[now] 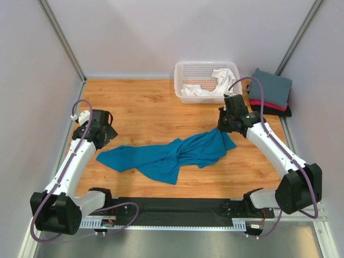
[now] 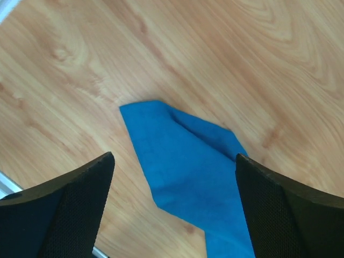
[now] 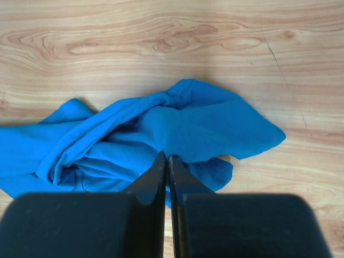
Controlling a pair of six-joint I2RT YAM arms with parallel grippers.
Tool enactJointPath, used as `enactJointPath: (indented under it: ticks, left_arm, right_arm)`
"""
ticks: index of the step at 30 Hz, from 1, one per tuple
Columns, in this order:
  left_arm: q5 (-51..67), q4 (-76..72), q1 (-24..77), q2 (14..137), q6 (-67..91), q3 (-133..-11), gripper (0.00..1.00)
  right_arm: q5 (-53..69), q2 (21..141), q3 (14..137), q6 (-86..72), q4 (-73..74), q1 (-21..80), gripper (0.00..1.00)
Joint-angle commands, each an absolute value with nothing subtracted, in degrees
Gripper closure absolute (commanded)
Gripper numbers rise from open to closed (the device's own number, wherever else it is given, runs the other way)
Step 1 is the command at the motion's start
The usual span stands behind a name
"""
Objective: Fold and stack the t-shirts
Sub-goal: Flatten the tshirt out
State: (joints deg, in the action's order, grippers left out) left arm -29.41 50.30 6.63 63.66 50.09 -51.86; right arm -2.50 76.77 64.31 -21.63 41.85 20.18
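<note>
A large teal-blue t-shirt (image 1: pixel 172 153) lies crumpled in a long band across the wooden table. My left gripper (image 1: pixel 102 137) hovers open above the shirt's left tip (image 2: pixel 183 161), and its fingers (image 2: pixel 80 204) stand wide apart, holding nothing. At the shirt's right end my right gripper (image 1: pixel 227 128) is shut, and folds of the teal cloth (image 3: pixel 204 123) gather at its tips (image 3: pixel 167 157). Folded slate-grey (image 1: pixel 270 86), red-pink (image 1: pixel 267 105) and black (image 1: pixel 280 112) t-shirts are stacked at the back right. A white t-shirt (image 1: pixel 221 79) lies in the basket.
A white lattice basket (image 1: pixel 185 67) stands at the back, right of centre. Grey walls enclose the table on three sides. A black bar with the arm bases (image 1: pixel 172 210) runs along the near edge.
</note>
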Motion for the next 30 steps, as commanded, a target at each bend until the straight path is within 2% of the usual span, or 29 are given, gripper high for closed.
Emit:
enactJointPath:
  ticks: [1,3,5,6,7,10,16,22,30]
  left_arm:
    - [-18.3,47.0,8.3,59.5,43.9,-56.0,0.02]
    - [-11.5,43.3,13.0,55.2,37.4,-55.5,0.06]
    - [-8.8,41.2,23.6,53.4,35.8,-54.8,0.07]
    - [-9.9,41.0,27.9,53.8,36.0,-54.8,0.08]
    - [-11.3,40.9,36.6,55.8,36.6,-54.7,0.09]
    - [-15.9,40.5,49.6,63.1,38.7,-55.1,0.13]
    - [-20.7,43.9,62.2,78.8,41.7,-60.5,0.23]
    - [-18.0,44.6,68.6,88.8,43.7,-64.5,0.24]
    - [-15.9,39.8,74.0,92.3,47.8,-61.2,0.24]
  right_arm:
    - [-2.5,77.3,66.8,-21.7,37.9,20.3,1.0]
    - [-3.1,78.3,66.4,-21.7,37.2,20.4,1.0]
    - [-3.7,79.2,66.4,-21.6,37.3,20.3,1.0]
    - [-4.5,79.7,66.4,-21.5,37.4,20.3,1.0]
    - [-4.9,80.5,66.7,-21.4,37.5,20.3,0.99]
    - [-5.5,81.3,66.7,-21.4,37.7,20.3,1.0]
    - [-5.6,81.2,65.2,-21.5,36.7,20.3,1.0]
    - [-6.5,82.1,64.8,-21.3,36.6,20.3,1.0]
    - [-7.2,82.5,64.7,-20.4,35.2,20.3,1.0]
